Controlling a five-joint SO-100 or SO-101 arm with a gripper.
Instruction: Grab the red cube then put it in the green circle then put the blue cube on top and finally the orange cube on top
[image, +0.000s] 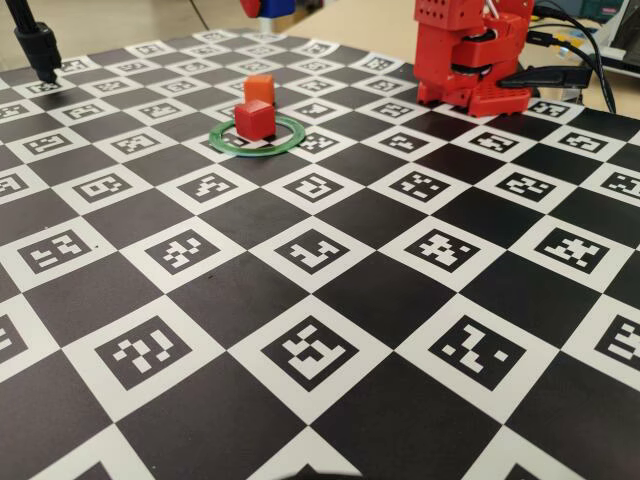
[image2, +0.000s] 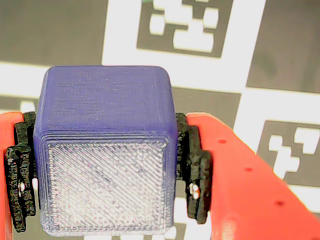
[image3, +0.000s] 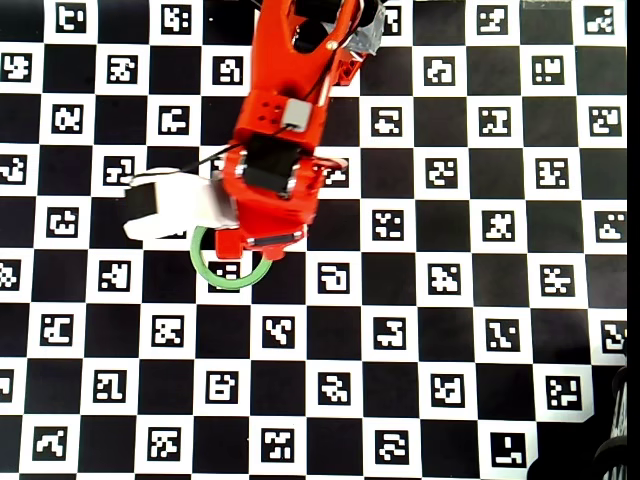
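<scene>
1. Wrist view first: deep blue matte plastic cube (image2: 106, 160) wedged right between the two red fingers of the pincer (image2: 107, 172), filling most of the picture. Black ridged pads (image2: 194, 170) pressed against its left and right sides, so clamped shut on it, open only as wide as the cube itself.
2. Held clear of the black-and-white checkered marker board (image2: 280, 45), which shows blurred behind and above the cube in that view. Can't tell the height from here.
3. Fixed view: small pure red plastic cube (image: 254, 119) sitting inside the thin flat green ring (image: 222, 142), down on the board, nothing stacked on it.
4. Lighter orange plastic cube (image: 258, 89) just behind the red one in that view, outside the ring, near it. Can't tell whether it touches the ring.
5. Overhead view: red arm (image3: 285, 120) reaching down from the top edge, wrist parked right over the ring (image3: 203, 268), covering its upper part and centre. Blue cube hidden under the arm there; red cube shows inside the ring, at the arm's edge.
6. White camera block (image3: 170, 205) sticking out to the left of the wrist in the overhead view.
7. Fixed view only catches the red base of the arm (image: 470, 60) at top right, plus a red fingertip and the bottom of the blue cube at the top edge.
</scene>
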